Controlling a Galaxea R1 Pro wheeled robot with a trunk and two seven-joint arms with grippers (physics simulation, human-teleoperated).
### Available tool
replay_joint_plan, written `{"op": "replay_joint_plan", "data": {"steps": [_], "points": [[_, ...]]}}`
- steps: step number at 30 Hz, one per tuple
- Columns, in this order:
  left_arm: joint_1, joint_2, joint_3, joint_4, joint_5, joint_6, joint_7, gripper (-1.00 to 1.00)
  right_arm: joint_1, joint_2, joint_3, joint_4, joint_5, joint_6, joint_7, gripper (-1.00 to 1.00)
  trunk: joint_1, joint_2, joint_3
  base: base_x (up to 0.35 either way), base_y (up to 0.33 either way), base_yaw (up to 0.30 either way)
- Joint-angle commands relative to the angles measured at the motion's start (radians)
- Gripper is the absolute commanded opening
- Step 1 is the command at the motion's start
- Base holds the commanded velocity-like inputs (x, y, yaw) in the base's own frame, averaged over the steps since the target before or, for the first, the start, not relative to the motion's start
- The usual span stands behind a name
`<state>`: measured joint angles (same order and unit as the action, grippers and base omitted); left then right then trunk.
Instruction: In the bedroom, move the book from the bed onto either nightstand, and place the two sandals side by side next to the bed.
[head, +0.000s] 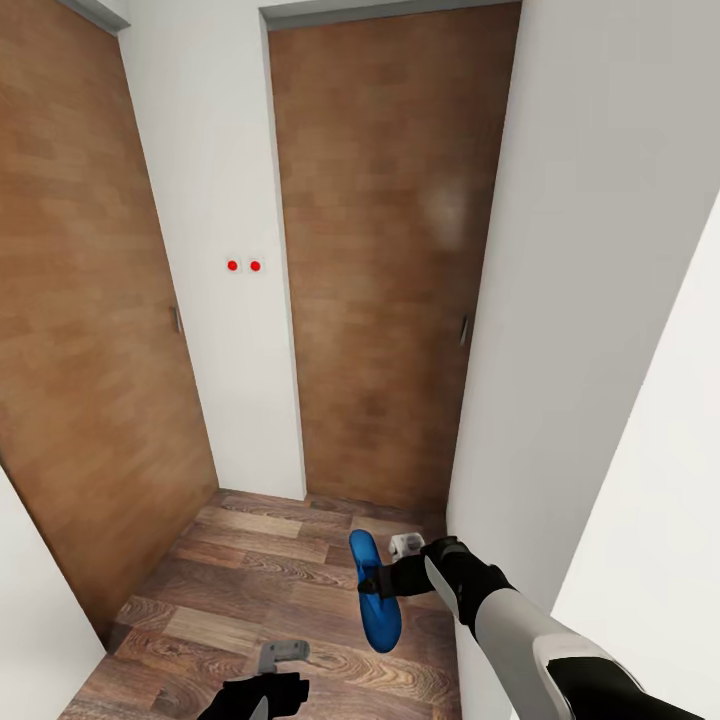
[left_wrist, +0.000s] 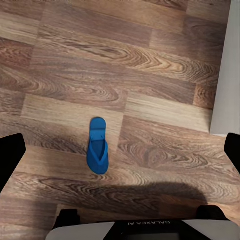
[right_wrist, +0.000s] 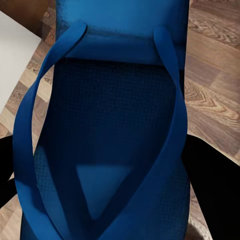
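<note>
Presently held: one blue sandal (head: 375, 592), a flip-flop with matching blue straps, carried above the floor by the right claw (head: 385, 583), whose black fingers are closed across its middle. In the head view it hangs roughly on edge, long axis running away from the robot. In the right wrist view the same sandal (right_wrist: 107, 150) shows close up, textured footbed and V-shaped straps facing the camera, black fingers (right_wrist: 210, 175) at either side.

Second blue sandal (left_wrist: 97, 146): lying flat on the wooden floor (left_wrist: 150, 75), sole down, strap side up, alone on the planks, seen in the left wrist view between the widely parted black fingers (left_wrist: 11, 160) of the left claw (left_wrist: 120, 157), which holds nothing.

Left claw (head: 283, 652) in the head view: grey tip at the bottom edge, above the floor (head: 230, 590).

Surroundings: wood-grain plank floor; two brown wooden doors, the left door (head: 90, 350) and the facing door (head: 385, 270), each with a small dark handle; white wall (head: 215, 200) between them bearing two red dots (head: 244, 266); white wall (head: 590, 300) at the right.
</note>
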<state>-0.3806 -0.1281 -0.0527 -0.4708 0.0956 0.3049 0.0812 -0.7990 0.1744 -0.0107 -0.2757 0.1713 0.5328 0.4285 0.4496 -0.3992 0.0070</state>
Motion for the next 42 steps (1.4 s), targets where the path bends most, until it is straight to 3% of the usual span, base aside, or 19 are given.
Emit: {"op": "replay_joint_plan", "data": {"steps": [1,42], "points": [[0.0,0.001,-0.006,-0.002,0.01,0.004,0.008,1.0,0.0,0.0,-0.002,-0.002,0.01,0.004,0.006,-1.0,0.0,-0.001,0.0,0.01,0.003,-0.001],[0.0,0.001,-0.006,-0.002,0.01,0.0,0.008,1.0,0.001,0.0,-0.002,0.0,0.01,0.003,0.006,-1.0,0.0,-0.001,0.0,0.047,0.008,0.0]]}}
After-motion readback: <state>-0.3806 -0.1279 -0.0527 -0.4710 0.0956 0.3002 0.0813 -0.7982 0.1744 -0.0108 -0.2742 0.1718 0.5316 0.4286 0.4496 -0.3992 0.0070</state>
